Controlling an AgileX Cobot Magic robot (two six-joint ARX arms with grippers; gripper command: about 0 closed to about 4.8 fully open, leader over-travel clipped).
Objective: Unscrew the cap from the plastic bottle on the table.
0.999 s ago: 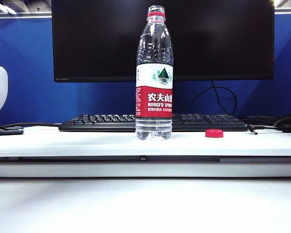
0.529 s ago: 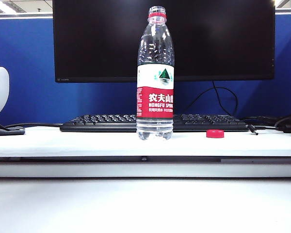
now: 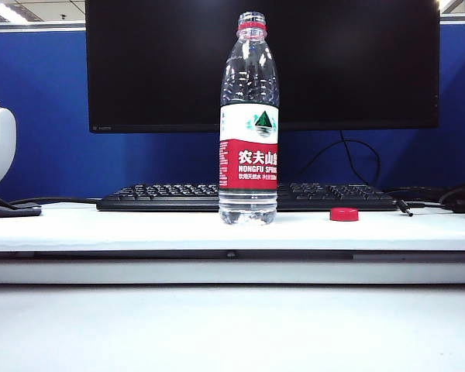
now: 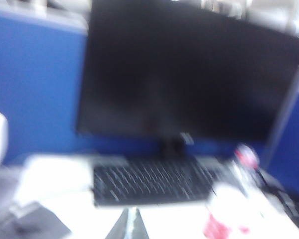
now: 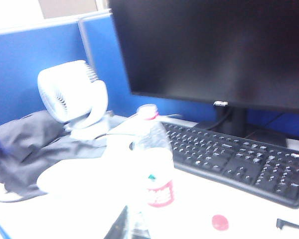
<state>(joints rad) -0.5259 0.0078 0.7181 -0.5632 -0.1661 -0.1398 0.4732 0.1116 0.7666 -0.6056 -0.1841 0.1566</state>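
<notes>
Nearest the exterior camera, nothing but a bare strip of white is seen, and neither arm is caught in that view at all. Both end effectors only show up in their own wrist views, pulled well back from the bottle: the left end effector (image 4: 128, 224) is seen as a blurry dark wedge at the frame edge, with its tips pressed together and nothing gripped. Same deal for the right end effector (image 5: 125, 225), clenched on nothing, low and near the bottle's base in that shot.

Further back on the surface (image 3: 139, 225), the plastic bottle (image 3: 249, 124) is stood upright in front of the keyboard (image 3: 163, 197). Its neck is left open, with only the thin red ring around it. The cap (image 3: 344, 215) is laid flat on the surface, well apart from the bottle on the right-arm side, just in front of the keyboard. Behind everything, the dark monitor (image 3: 356, 62) is parked.

So the job looks basically done: cap off, bottle standing, nothing held. Nothing is judged left besides maybe parking the arms.
</notes>
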